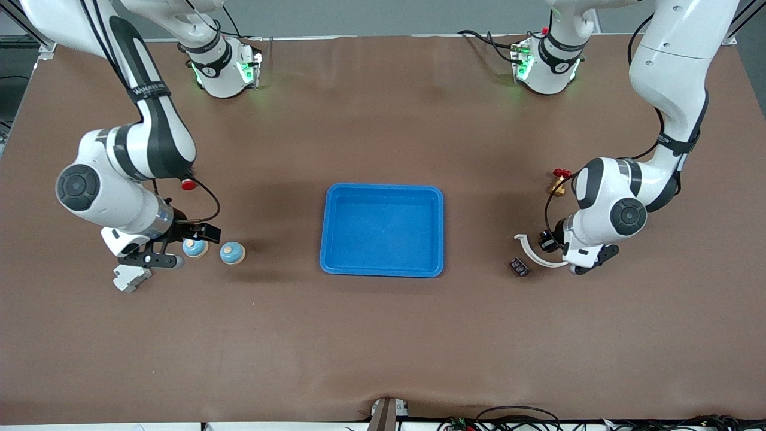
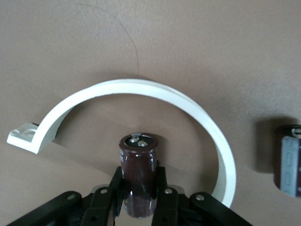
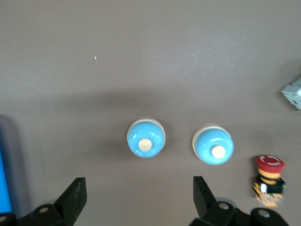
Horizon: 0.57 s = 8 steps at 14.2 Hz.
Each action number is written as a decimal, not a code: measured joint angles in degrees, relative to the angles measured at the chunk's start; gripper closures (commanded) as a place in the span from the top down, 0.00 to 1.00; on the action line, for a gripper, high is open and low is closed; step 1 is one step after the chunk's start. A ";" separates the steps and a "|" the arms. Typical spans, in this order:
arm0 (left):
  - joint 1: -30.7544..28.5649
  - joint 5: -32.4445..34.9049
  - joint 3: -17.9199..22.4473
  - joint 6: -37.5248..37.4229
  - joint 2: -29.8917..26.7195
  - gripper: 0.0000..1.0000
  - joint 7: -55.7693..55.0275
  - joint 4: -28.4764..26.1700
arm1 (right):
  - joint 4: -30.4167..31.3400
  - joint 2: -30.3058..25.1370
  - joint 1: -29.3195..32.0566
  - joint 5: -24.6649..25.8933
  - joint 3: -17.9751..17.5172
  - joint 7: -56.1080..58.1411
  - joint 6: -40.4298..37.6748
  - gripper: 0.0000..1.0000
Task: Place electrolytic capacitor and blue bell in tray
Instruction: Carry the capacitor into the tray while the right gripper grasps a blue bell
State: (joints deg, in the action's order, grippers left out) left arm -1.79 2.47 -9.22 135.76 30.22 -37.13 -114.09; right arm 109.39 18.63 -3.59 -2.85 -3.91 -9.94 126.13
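Observation:
The bright blue tray (image 1: 383, 189) lies at the table's middle with nothing in it; its edge also shows in the right wrist view (image 3: 3, 179). My left gripper (image 1: 547, 242) is low at the left arm's end of the table, shut on a dark brown electrolytic capacitor (image 2: 138, 174) that stands upright between its fingers. Two blue bells lie at the right arm's end: one (image 1: 195, 246) (image 3: 146, 138) and another (image 1: 232, 253) (image 3: 213, 145) beside it, nearer to the tray. My right gripper (image 1: 179, 245) (image 3: 138, 193) hangs open and empty over them.
A white curved strip (image 1: 535, 251) (image 2: 141, 92) lies around the left gripper. A second dark capacitor (image 1: 519, 267) (image 2: 288, 160) lies nearby. A brass valve with a red handle (image 1: 559, 182), a red push button (image 1: 189, 184) (image 3: 269, 181) and a grey block (image 1: 131, 277) are on the table.

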 measured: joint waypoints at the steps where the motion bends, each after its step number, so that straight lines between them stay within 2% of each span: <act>1: -0.01 0.00 0.00 0.00 -0.30 0.00 0.00 0.27 | 0.09 0.91 -0.51 -0.12 -0.01 0.00 1.41 1.00; 5: 0.11 0.00 -0.35 -1.07 -2.61 0.00 -0.05 1.36 | 0.22 3.73 -2.66 -0.16 -0.03 0.05 3.76 1.00; 8: 0.16 0.00 -3.27 -5.83 -4.37 0.00 -3.18 4.10 | 0.29 6.05 -3.24 -0.11 -0.02 0.52 4.09 1.00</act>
State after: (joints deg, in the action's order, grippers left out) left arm -1.64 2.47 -12.49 129.94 25.85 -40.32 -109.99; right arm 109.68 24.68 -6.84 -2.96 -3.93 -9.42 130.21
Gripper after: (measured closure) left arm 0.700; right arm 0.000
